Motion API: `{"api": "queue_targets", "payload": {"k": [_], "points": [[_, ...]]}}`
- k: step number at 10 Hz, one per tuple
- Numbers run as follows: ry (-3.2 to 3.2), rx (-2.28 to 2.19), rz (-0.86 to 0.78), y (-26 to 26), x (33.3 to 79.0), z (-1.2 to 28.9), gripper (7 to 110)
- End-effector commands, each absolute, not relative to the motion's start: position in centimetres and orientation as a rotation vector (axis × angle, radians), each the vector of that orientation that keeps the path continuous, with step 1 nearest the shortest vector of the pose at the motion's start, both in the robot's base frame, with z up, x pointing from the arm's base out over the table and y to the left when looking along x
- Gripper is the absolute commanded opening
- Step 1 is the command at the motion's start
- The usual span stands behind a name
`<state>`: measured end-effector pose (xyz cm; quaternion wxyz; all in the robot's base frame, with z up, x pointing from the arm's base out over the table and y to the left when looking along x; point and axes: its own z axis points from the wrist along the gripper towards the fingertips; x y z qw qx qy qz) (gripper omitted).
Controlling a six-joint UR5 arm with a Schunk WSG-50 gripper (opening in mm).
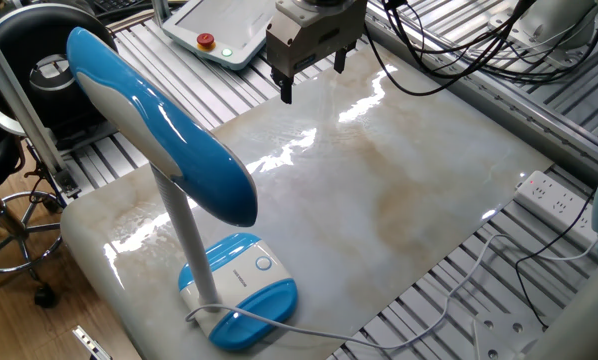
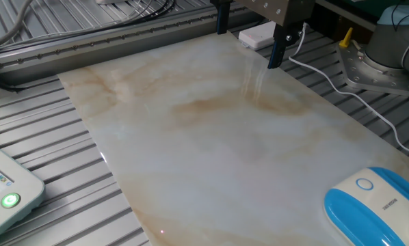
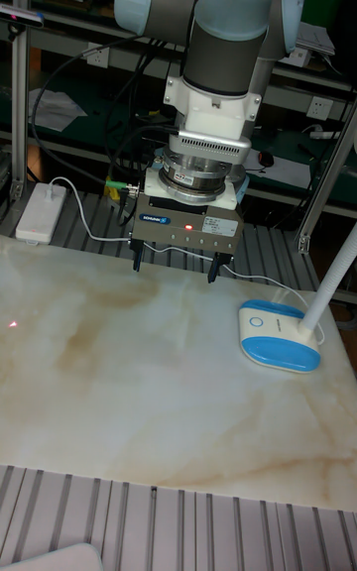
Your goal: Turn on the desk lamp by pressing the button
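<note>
1. Your gripper (image 3: 176, 267) hangs wide open high over the middle of the table (image 1: 399, 190), with nothing in its fingers.
2. You'll find the desk lamp (image 1: 159, 130) upright near one edge, well apart from it.
3. The button (image 1: 264, 264) sits on top of the lamp's base, untouched.

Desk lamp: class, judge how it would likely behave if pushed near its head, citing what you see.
Likely top-heavy: the long head overhangs a slim stem, so a high push could tip the desk lamp. Its base sits flat on a glossy table, so it might slide. The thin cord looks floppy.
</note>
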<state>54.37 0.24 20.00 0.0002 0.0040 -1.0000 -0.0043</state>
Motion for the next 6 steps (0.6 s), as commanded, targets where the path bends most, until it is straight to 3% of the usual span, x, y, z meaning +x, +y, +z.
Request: {"api": "queue_targets", "payload": {"k": [1, 2, 6], "points": [[-3.221, -0.283, -0.127, 1.98, 56.89, 20.18, 109], [-3.223, -0.266, -0.123, 1.94, 56.90, 20.14, 7], [-3.225, -0.243, -0.122, 1.94, 56.89, 20.13, 7]]}}
